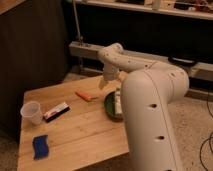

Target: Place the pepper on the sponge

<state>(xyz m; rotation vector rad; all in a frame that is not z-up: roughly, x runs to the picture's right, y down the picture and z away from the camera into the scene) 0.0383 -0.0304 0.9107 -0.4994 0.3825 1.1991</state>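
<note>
On your wooden table (pixel 85 135) the gripper (pixel 106 82) hangs wide and empty above the far edge; the blue sponge (pixel 40 146) sits at the near-left corner; the pepper (pixel 86 95) lies on bare wood just down-left of the gripper, well apart from the sponge, its long axis running roughly left-right

Wooden tabletop (pixel 80 131) with a few extras on it: a clear plastic cup (pixel 31 112) standing upright near the left edge, and a flat white-and-red box (pixel 56 111) lying just beside it. Over on the right edge there's a green bowl (pixel 110 107), partly hidden, with something pale inside, can't tell what. Speckled floor (pixel 197 122) underneath, and a long shelf (pixel 145 7) along the dark back wall.
</note>
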